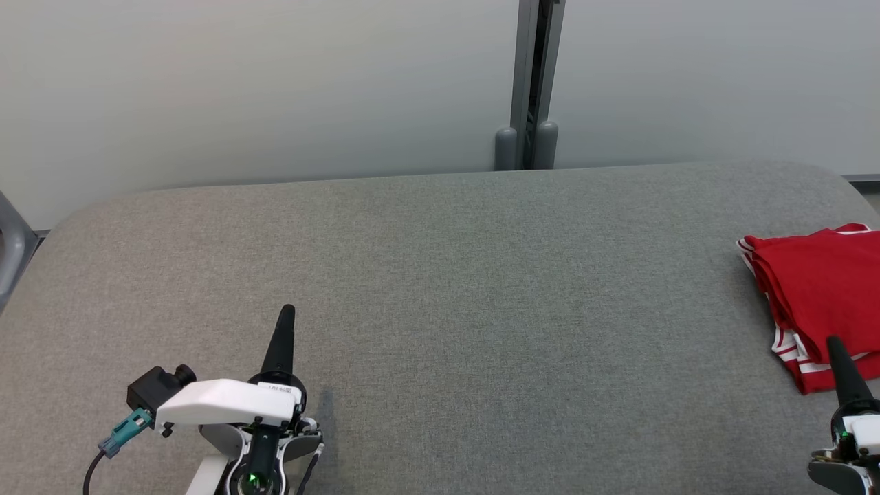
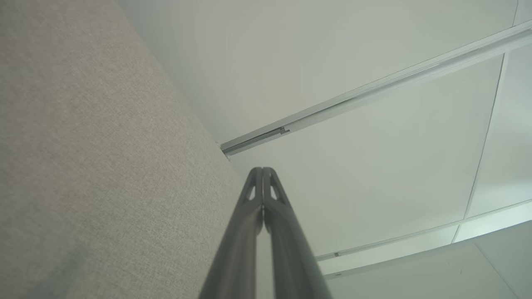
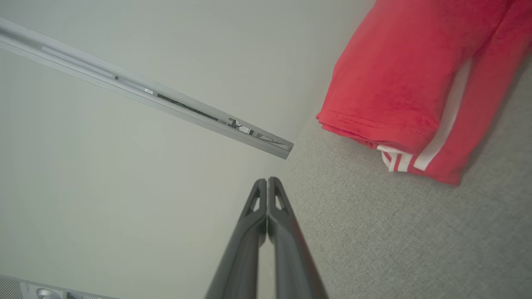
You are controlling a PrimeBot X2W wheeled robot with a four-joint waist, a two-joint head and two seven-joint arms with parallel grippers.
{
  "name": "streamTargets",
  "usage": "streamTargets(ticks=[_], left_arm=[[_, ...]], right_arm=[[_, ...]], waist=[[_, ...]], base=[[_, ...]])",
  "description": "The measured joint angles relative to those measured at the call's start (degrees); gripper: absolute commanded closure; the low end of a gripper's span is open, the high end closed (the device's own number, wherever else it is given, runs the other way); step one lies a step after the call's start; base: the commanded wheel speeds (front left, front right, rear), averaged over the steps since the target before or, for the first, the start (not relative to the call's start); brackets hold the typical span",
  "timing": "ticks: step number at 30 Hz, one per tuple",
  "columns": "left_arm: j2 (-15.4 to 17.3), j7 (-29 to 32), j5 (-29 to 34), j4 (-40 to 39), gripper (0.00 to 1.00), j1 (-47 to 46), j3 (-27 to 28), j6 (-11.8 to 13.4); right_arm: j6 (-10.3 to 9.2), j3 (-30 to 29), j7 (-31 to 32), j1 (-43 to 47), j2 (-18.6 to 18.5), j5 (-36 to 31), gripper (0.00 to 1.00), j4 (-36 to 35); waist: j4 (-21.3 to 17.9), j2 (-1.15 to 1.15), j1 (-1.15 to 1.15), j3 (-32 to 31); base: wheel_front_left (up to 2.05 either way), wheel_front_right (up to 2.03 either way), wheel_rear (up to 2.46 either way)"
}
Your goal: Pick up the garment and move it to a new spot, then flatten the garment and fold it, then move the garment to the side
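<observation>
Near the tabletop's (image 1: pixel 440 275) front left corner, the left claw (image 1: pixel 287 313) is closed on nothing, its fingers pressed together. The folded red garment (image 1: pixel 818 289) with white stripes lies at the right edge. The right claw (image 1: pixel 833 342), also closed and empty, sits by the garment's near side.

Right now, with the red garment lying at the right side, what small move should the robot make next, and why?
Probably ease the right gripper slightly away from the garment and stop. The garment looks already folded, lying by the right edge of the table; the right gripper and the left gripper are shut and empty, so little seems left.
</observation>
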Motion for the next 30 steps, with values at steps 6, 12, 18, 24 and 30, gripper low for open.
streamTargets(ticks=[6,12,18,24,30], left_arm=[[0.0,0.4,-2.6,0.5,1.00,-1.1,-0.2,-0.4],[0.0,0.8,-5.4,0.9,1.00,-2.2,-0.3,-0.8],[0.1,1.3,-7.9,1.3,1.00,-3.2,-0.5,-1.2],[0.1,1.6,-10.3,1.8,1.00,-4.0,-0.7,-1.8],[0.1,2.0,-12.6,2.2,1.00,-4.8,-0.8,-2.1]], right_arm=[[0.00,-1.4,1.2,-0.2,0.2,3.0,1.00,-0.1],[0.00,-2.7,2.3,-0.6,0.4,6.0,1.00,-0.3],[0.00,-3.9,3.5,-1.0,0.5,8.8,1.00,-0.4],[0.00,-5.1,4.5,-1.2,0.7,11.4,1.00,-0.6],[0.00,-6.3,5.5,-1.3,0.9,13.9,1.00,-0.6]], waist=[[0.0,0.00,0.00,0.2],[-0.1,0.00,0.00,0.4],[-0.1,0.00,0.00,0.6],[-0.2,0.00,0.00,0.7],[-0.2,0.00,0.00,0.9]], base=[[0.00,0.00,0.00],[0.00,0.00,0.00],[0.00,0.00,0.00],[0.00,0.00,0.00],[0.00,0.00,0.00]])
